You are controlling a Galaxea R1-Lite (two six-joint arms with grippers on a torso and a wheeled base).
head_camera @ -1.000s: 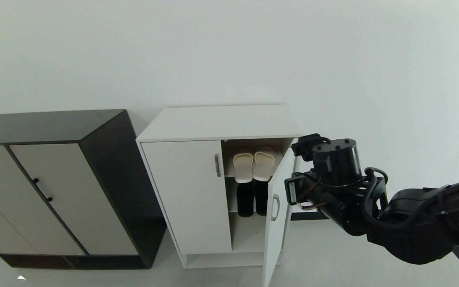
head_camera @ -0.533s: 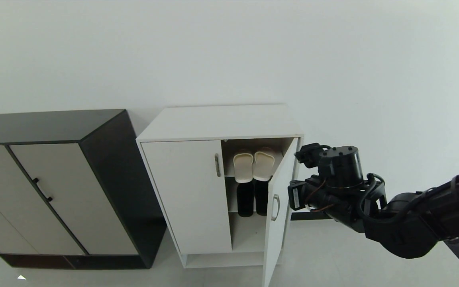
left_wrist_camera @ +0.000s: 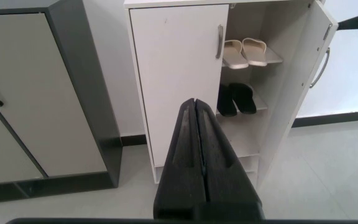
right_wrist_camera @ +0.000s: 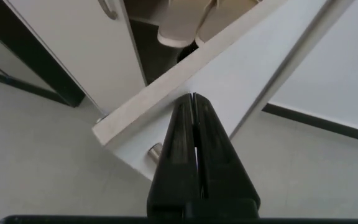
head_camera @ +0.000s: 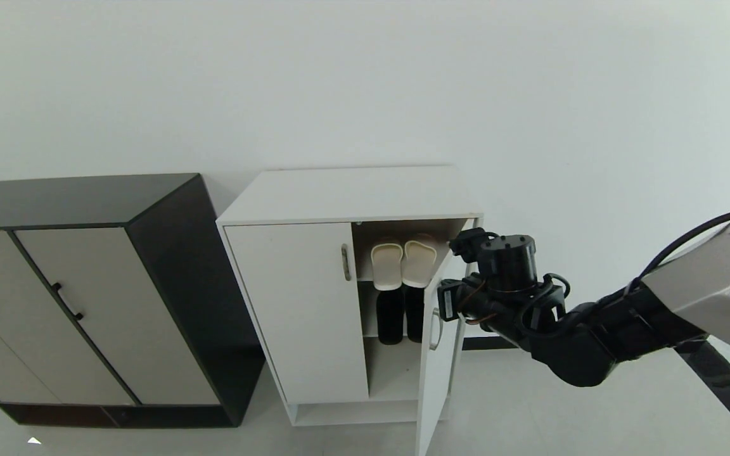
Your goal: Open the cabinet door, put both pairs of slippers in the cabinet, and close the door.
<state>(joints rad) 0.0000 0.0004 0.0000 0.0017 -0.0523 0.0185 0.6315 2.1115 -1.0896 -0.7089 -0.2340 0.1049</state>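
Right arm is closing in on the white cabinet to shut it

Its open right-hand door is being met by the right pincer, fingers pressed together and empty, now moving left onto the outer face. The left pincer, equally closed and empty, is hanging well back from the cabinet. White slippers and black slippers are sitting on shelves inside, likely leaving only the closing push.

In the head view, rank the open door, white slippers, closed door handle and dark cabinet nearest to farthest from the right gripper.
From the right gripper:
1. open door, right beside it
2. white slippers, top shelf inside
3. closed door handle, left of slippers
4. dark cabinet, far left
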